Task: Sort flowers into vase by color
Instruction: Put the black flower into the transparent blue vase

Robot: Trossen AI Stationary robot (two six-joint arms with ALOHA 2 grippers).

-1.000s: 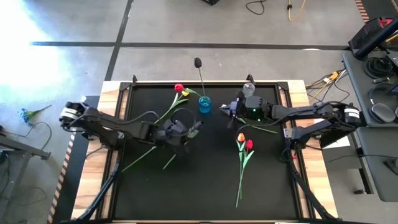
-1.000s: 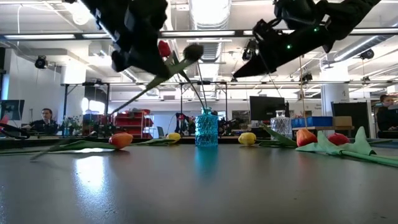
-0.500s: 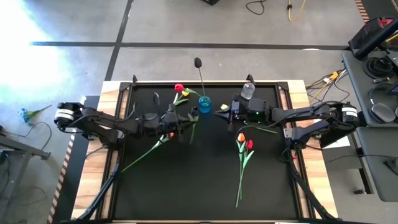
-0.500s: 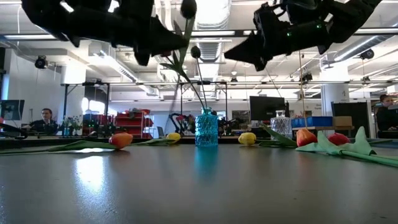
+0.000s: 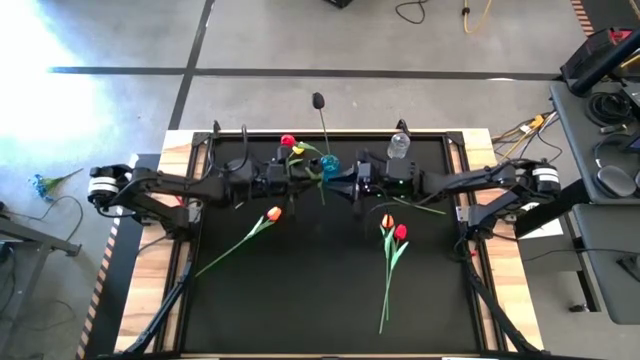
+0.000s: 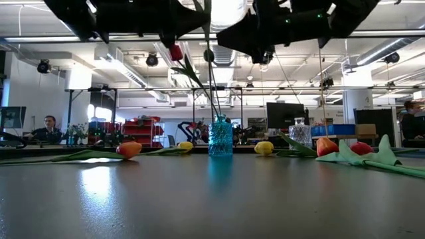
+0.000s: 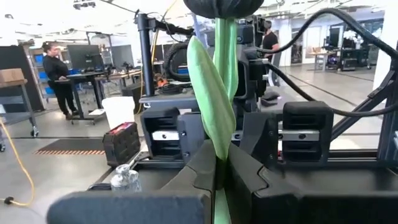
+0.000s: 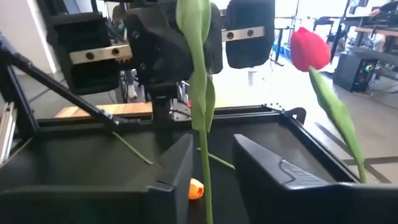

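Two arms meet over a blue vase (image 5: 329, 167) at the far side of the dark surface (image 5: 320, 290), mid-handover of a dark-headed tulip (image 7: 219, 74). The left end effector (image 5: 300, 176) is clamped on the stem, its fingers closed around it in the left wrist view, the flower standing upright just above them. The right end effector (image 5: 347, 184) faces it with fingers apart, the same stem (image 8: 200, 93) rising between them without apparent contact. A red tulip (image 5: 288, 142) already leans from the vase just behind the left end effector. An orange tulip (image 5: 273, 213) lies below the left end effector; two more (image 5: 393, 227) lie near the right. Next, it seems, the right fingers must close before the left lets go.
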